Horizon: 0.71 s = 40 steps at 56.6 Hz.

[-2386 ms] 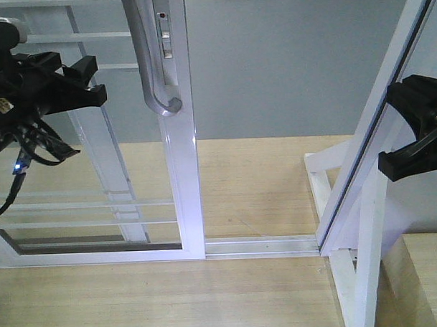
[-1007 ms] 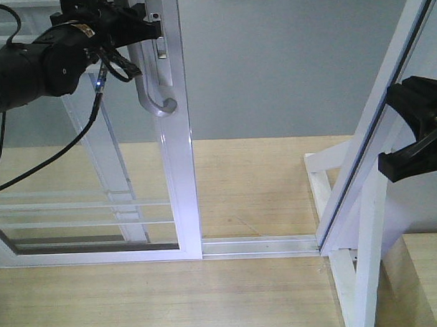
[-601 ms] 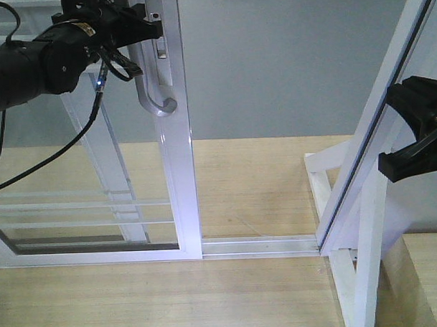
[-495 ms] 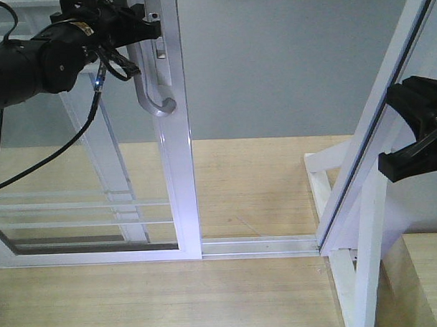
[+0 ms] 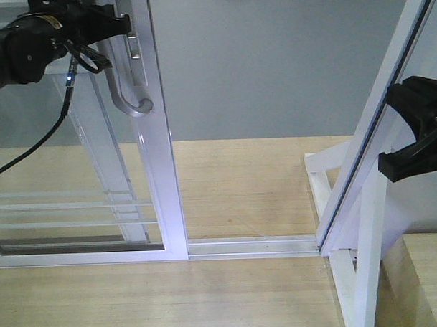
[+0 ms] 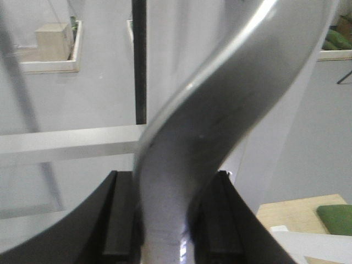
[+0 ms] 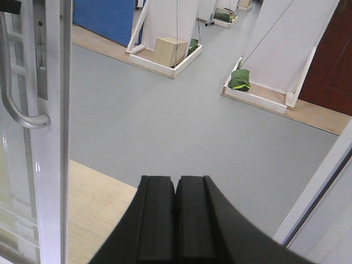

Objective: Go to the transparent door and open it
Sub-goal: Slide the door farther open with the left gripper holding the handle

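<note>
My left gripper (image 5: 117, 25) clamps the grey handle (image 5: 134, 111) on the transparent door (image 5: 161, 173). My right gripper (image 7: 176, 212) is pressed shut, empty. A white tray (image 7: 157, 66) holds a cardboard box (image 7: 170, 50).

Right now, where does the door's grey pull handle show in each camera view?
Front view: the pull handle is upper left, with the left gripper on its top.
Left wrist view: it fills the centre, between the black fingers.
Right wrist view: left edge, upper half.
Shared landmark: the white door stile just right of the handle, also seen in the right wrist view.
</note>
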### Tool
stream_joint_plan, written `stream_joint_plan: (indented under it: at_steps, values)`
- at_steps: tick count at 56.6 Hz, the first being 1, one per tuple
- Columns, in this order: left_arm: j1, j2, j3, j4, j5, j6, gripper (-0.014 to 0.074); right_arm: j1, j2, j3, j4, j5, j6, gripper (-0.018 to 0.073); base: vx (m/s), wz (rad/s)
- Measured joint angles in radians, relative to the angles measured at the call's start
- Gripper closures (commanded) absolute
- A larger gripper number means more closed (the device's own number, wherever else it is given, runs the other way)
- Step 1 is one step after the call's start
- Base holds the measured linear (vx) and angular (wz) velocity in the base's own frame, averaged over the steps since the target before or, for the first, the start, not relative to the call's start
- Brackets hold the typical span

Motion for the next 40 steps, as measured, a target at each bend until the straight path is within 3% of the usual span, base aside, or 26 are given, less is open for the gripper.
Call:
stream_joint_plan:
  at_steps: [40]
  values:
    - [0.202, -0.007, 0.000, -0.015, 0.021, 0.003, 0.0603, 0.000, 0.000, 0.000, 0.000, 0.000, 0.000, 0.0565, 0.00, 0.00]
